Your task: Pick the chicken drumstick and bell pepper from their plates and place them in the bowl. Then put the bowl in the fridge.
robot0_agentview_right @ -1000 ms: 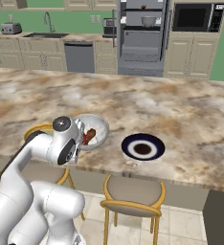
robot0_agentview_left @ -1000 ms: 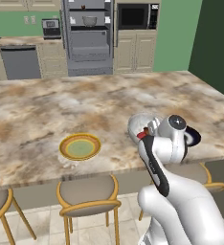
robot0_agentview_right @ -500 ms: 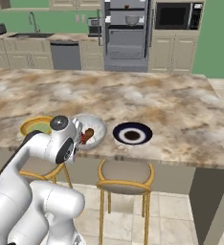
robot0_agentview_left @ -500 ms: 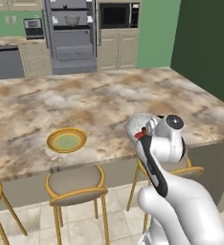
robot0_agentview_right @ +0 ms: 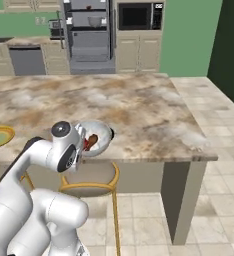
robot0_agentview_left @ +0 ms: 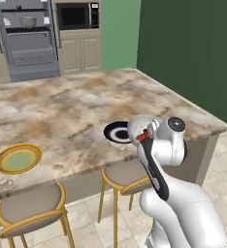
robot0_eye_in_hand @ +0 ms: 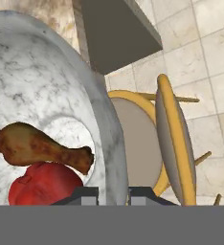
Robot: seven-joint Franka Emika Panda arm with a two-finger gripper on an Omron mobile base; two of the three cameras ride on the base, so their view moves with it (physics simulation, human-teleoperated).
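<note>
Bowl (robot0_eye_in_hand: pixel 47 95), speckled and whitish-grey, is pinched by its rim wall between the narrow fingertips (robot0_eye_in_hand: pixel 85 195); the gripper (robot0_eye_in_hand: pixel 111 196) carries it off the marble counter (robot0_agentview_right: pixel 139 110). Stiff and probably fairly heavy, it looks smooth, so the thin rim hold could slip if tilted. Just inside the fingers lie the chicken drumstick (robot0_eye_in_hand: pixel 42 146) and, touching it, the bell pepper (robot0_eye_in_hand: pixel 44 184), both loose. Beyond the fingers are stools (robot0_eye_in_hand: pixel 173 143) and tiled floor (robot0_eye_in_hand: pixel 214 48); the fridge is against the far wall, across the counter.
</note>
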